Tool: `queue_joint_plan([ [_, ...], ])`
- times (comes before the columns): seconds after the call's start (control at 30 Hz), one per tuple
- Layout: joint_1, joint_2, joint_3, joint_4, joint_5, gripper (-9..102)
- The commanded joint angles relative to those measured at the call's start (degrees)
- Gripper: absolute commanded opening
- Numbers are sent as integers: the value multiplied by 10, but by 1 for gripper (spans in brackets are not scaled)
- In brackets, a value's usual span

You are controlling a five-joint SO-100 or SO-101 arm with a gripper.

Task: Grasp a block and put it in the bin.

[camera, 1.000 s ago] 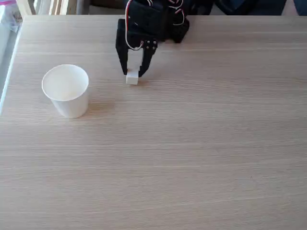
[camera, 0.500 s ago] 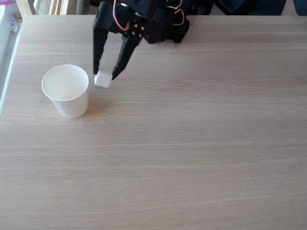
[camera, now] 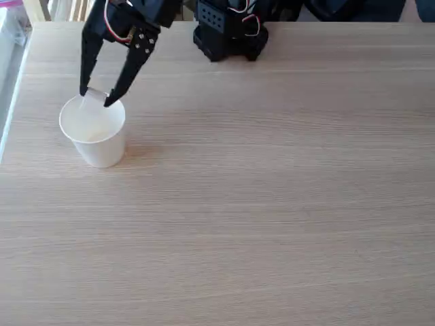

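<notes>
A white paper cup (camera: 95, 139) stands on the left part of the wooden table in the fixed view. My black gripper (camera: 96, 96) hangs just above the far rim of the cup, fingers pointing down. A tiny white cube (camera: 95, 98) is pinched between the fingertips, so the gripper is shut on it. The cube sits right over the cup's opening, pale against the cup's white inside.
The arm's black base (camera: 230, 30) with red and white wires stands at the table's far edge. The table's left edge (camera: 15, 88) runs close to the cup. Bare wood spreads across the middle, right and front of the table (camera: 272, 204).
The gripper has lifted the cube off the table and carried it leftward, from the table's middle back to just over the cup's rim. The cup has stayed in place.
</notes>
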Motion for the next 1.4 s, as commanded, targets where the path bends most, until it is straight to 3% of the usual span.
queue_joint_plan([
  [0.0,0,2,7,-8,15,7],
  [0.23,-6,16,33,-68,98,24],
  [0.4,-8,16,34,-69,90,26],
  [0.5,-13,20,32,-70,78,23],
  [0.73,-81,98,44,-85,74,2],
  [1.0,-218,244,149,-83,156,0],
  [1.1,-283,308,207,-55,200,0],
  [1.37,-424,454,317,113,272,0],
])
